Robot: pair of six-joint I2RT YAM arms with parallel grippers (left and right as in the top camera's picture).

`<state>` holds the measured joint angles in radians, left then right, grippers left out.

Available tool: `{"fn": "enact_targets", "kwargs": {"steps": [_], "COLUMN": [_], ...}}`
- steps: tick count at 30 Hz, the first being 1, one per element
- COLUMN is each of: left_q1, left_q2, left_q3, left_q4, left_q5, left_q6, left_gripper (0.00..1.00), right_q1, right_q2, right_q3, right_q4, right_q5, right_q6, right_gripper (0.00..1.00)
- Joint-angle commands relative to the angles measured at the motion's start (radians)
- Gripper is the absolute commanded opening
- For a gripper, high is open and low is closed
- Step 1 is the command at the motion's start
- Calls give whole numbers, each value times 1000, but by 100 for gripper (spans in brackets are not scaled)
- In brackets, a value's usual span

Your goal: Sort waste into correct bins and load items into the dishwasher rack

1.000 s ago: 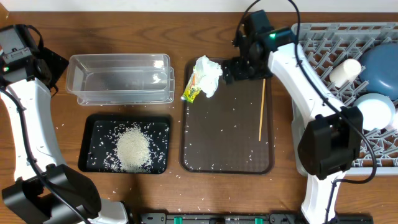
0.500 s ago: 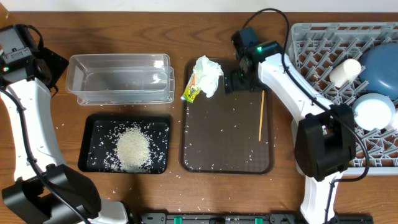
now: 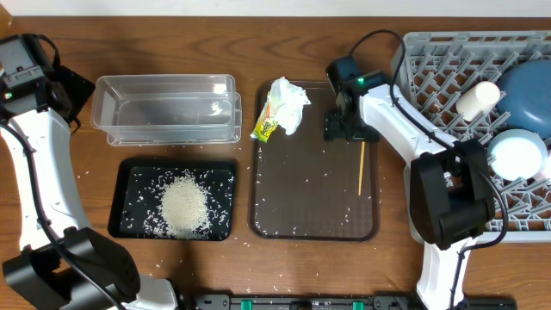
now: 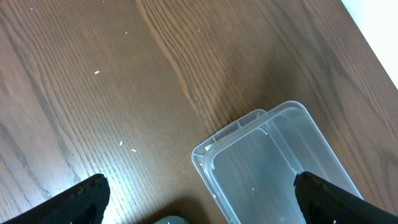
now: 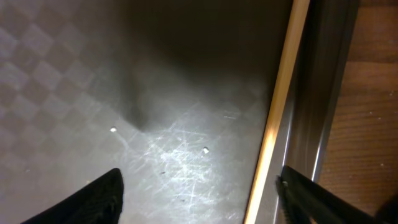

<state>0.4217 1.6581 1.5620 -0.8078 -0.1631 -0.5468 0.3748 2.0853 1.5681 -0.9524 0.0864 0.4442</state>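
Note:
A crumpled white tissue (image 3: 289, 101) and a yellow-green wrapper (image 3: 265, 128) lie at the far left corner of the brown serving tray (image 3: 293, 194). Rice (image 3: 184, 205) is piled in the black tray (image 3: 129, 176). The clear tub (image 3: 164, 108) is empty; its corner shows in the left wrist view (image 4: 261, 162). The grey rack (image 3: 448, 65) holds the white cup (image 3: 477, 99), deep-blue plate (image 3: 527, 86) and light-blue bowl (image 3: 518, 155). The pink cup is partly in view at the rack's right edge. My right gripper (image 3: 346, 129) (image 5: 205, 205) is open, low over the serving tray. My left gripper (image 3: 76, 89) (image 4: 199, 205) is open and empty, left of the tub.
A thin wooden stick (image 3: 362, 168) lies on the serving tray's right side, its top end by my right gripper; in the right wrist view the stick (image 5: 280, 112) runs just inside the right finger. Stray rice grains dot the table and serving tray.
My right gripper moved from the serving tray's far edge beside the tissue towards me and right, and now sits low at the stick's top end. The left arm has not moved.

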Motion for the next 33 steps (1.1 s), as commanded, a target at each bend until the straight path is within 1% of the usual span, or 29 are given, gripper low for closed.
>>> {"fn": "enact_targets", "kwargs": {"steps": [1, 9, 13, 22, 27, 33], "left_q1": [1, 1, 1, 1, 1, 1], "left_q2": [-13, -13, -13, -13, -13, -13], "left_q3": [0, 0, 0, 0, 0, 0], "left_q4": [-3, -3, -3, -3, -3, -3], "left_q5": [-5, -5, -5, -5, -5, -5], "left_q6": [-5, -5, -5, -5, -5, -5], "left_gripper": [98, 98, 98, 98, 98, 98], "right_q1": [-44, -67, -66, -56, -55, -54], "right_q2": [-32, -32, -32, -31, -30, -30], "right_q3": [-24, -92, -104, -109, -147, -181], "right_q4": [14, 84, 114, 133, 166, 187], "right_q5": [17, -8, -55, -75, -71, -61], "right_q6": [11, -21, -57, -56, -40, -10], "right_gripper": [74, 74, 73, 66, 62, 61]}}
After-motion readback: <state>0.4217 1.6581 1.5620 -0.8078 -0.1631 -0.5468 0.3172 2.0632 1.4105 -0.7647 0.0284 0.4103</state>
